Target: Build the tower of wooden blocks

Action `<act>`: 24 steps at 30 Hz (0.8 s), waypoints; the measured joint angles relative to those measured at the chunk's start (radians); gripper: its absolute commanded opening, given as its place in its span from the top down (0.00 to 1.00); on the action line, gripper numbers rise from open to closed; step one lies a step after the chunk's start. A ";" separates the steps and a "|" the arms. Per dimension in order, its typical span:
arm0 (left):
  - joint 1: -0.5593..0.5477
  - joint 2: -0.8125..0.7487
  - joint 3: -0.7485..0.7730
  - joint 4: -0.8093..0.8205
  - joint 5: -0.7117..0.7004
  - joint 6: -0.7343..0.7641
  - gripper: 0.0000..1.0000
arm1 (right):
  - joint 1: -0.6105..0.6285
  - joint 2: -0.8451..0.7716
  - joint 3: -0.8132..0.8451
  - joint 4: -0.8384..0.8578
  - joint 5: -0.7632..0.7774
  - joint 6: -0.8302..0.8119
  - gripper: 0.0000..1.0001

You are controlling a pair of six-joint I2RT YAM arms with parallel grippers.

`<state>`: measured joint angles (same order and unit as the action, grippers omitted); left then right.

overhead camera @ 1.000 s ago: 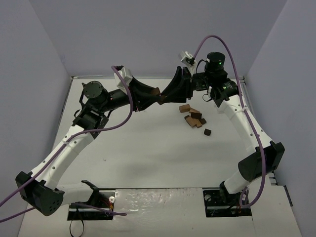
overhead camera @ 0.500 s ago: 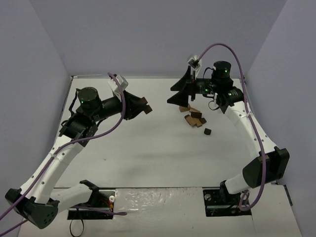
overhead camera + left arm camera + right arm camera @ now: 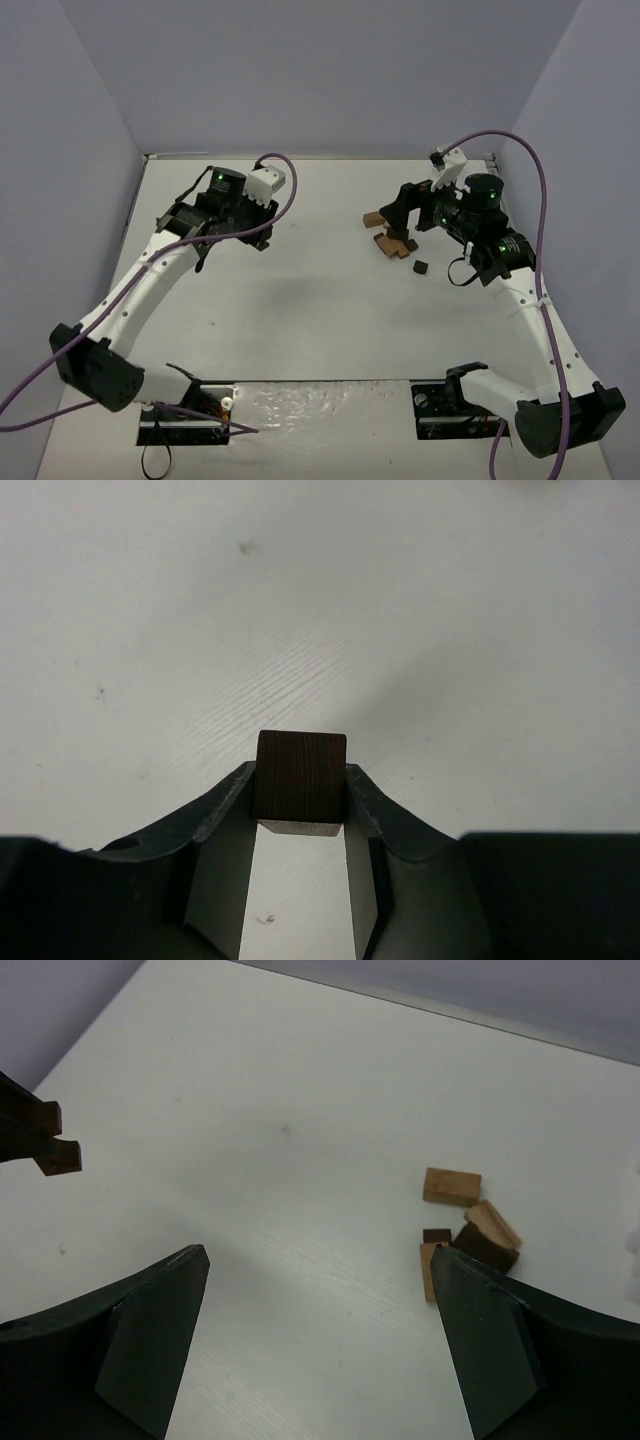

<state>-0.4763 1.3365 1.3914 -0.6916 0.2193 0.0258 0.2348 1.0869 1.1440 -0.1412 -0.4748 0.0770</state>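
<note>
Blocks [image 3: 465, 1235] lie loose; left hand [image 3: 300, 785] pinches a dark block [image 3: 300, 765] at its tips, might slip; right hand [image 3: 320, 1280] spread.

Wooden blocks [image 3: 383, 240]: eight counted in all. Tan blocks [image 3: 451, 1186]: four, all found in cluster [image 3: 397, 236] near table's [image 3: 300, 330] far edge, toward far right corner. Dark blocks [image 3: 487, 1247]: four counted – two in same cluster, one lone cube [image 3: 421, 266] set apart on its near right side, one held block [image 3: 300, 765] gripped by left gripper [image 3: 300, 792]. Arms: two counted, left arm [image 3: 140, 290], right arm [image 3: 540, 320]. Grippers: two, right gripper [image 3: 320, 1265] included.
</note>
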 measured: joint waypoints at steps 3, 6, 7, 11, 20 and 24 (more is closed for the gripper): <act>0.000 0.119 0.038 -0.034 -0.043 0.039 1.00 | 0.002 -0.038 -0.035 -0.055 0.116 -0.009 0.09; 0.000 0.236 0.090 -0.058 -0.075 0.078 1.00 | 0.002 -0.068 -0.064 -0.090 0.191 -0.011 0.09; 0.000 0.273 0.110 -0.065 -0.082 0.091 1.00 | 0.002 -0.077 -0.071 -0.100 0.210 -0.011 0.09; 0.000 0.404 0.174 -0.078 -0.094 0.130 1.00 | 0.002 -0.098 -0.084 -0.124 0.251 -0.011 0.09; 0.000 0.696 0.243 -0.084 -0.069 0.142 0.93 | 0.007 -0.092 -0.113 -0.133 0.258 0.003 0.08; 0.000 0.753 0.265 -0.090 -0.060 0.148 0.70 | 0.019 -0.086 -0.133 -0.134 0.258 0.003 0.07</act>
<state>-0.4767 2.0898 1.6561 -0.7815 0.1596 0.1741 0.2543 1.0012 1.0115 -0.2756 -0.2166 0.0804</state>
